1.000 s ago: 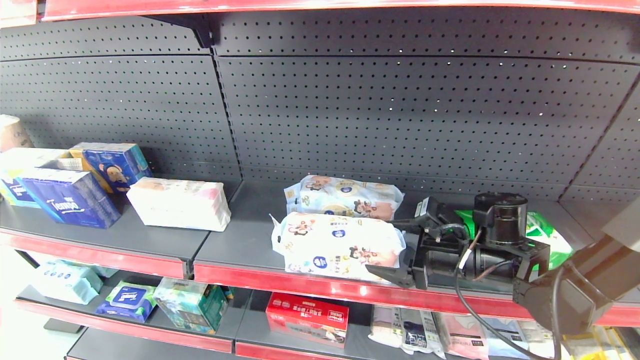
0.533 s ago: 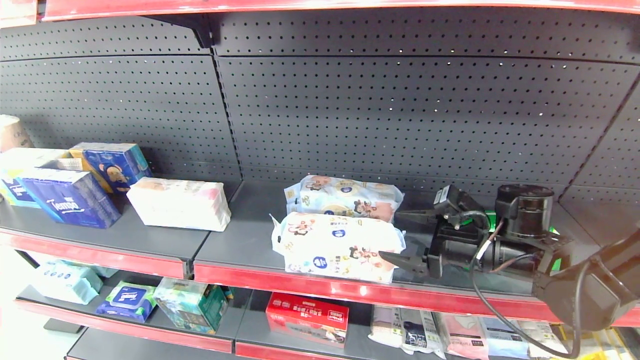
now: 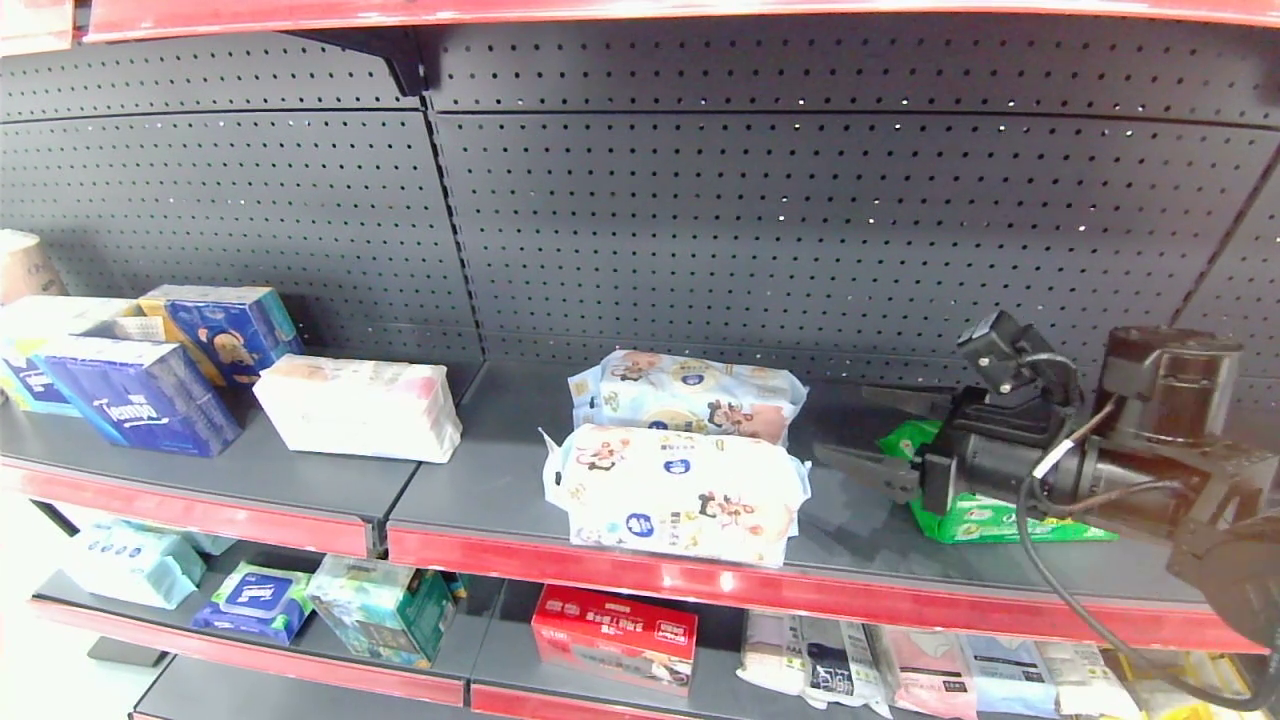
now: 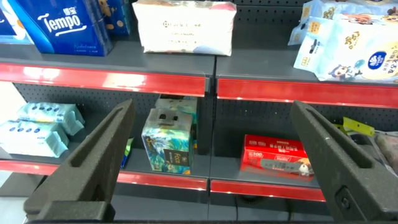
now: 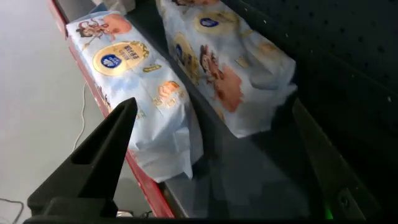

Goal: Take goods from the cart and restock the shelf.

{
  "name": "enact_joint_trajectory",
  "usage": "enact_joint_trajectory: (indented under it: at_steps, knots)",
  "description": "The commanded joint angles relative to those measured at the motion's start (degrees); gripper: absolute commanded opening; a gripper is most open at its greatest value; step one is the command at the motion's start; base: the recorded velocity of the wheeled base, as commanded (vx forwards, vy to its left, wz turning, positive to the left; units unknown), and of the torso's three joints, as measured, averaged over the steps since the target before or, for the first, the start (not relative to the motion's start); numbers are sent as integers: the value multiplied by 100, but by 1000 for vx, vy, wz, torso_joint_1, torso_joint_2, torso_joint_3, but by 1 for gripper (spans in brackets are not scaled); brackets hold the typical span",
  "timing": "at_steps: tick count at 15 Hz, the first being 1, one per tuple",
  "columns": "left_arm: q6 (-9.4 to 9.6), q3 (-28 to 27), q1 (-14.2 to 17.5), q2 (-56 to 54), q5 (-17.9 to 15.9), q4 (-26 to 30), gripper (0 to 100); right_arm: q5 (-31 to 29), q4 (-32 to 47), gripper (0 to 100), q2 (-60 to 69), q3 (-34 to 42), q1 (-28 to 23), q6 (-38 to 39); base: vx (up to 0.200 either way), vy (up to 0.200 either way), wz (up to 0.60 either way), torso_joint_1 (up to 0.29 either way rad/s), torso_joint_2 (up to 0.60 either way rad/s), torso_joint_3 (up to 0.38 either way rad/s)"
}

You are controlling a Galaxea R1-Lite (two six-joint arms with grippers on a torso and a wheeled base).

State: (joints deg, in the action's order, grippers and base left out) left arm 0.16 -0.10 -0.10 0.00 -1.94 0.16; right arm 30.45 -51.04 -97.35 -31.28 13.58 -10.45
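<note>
Both wide — left end effector [image 4: 211, 111], right end effector [image 3: 845, 425] in the gap beside green pack [image 3: 985, 520].

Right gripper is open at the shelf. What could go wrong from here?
1. The open right gripper hangs close by the flat green plastic pack lying near the red shelf lip; a sideways sweep might drag it off.
2. The gripper points at the front cartoon-print soft pack, which sits at that lip; a move left could nudge it over.
</note>
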Motion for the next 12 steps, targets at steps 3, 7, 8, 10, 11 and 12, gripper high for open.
enact_joint_trajectory:
  at_steps: [3, 7, 8, 10, 11, 12]
  knots:
    - [2, 1, 1, 9, 0, 2, 100, -277, 1984, 100, 1702, -10, -857, 201, 0, 0, 0, 0, 0, 0]
    - [2, 1, 1, 9, 0, 2, 100, -2562, 2828, 100, 2388, -36, -1244, 227, 0, 0, 0, 0, 0, 0]
    - [2, 1, 1, 0, 0, 2, 100, -3370, 2986, 100, 2528, -54, -1279, 219, 0, 0, 0, 0, 0, 0]
    - [2, 1, 1, 0, 0, 2, 100, -4109, 3302, 100, 2757, -1, -1428, 227, 0, 0, 0, 0, 0, 0]
    - [-7, 1, 1, 9, 0, 2, 100, -4074, 3417, 100, 2985, 184, -1595, 306, 0, 0, 0, 0, 0, 0]
    - [2, 1, 1, 9, 0, 2, 100, -4056, 3434, 100, 3126, 412, -1710, 377, 0, 0, 0, 0, 0, 0]
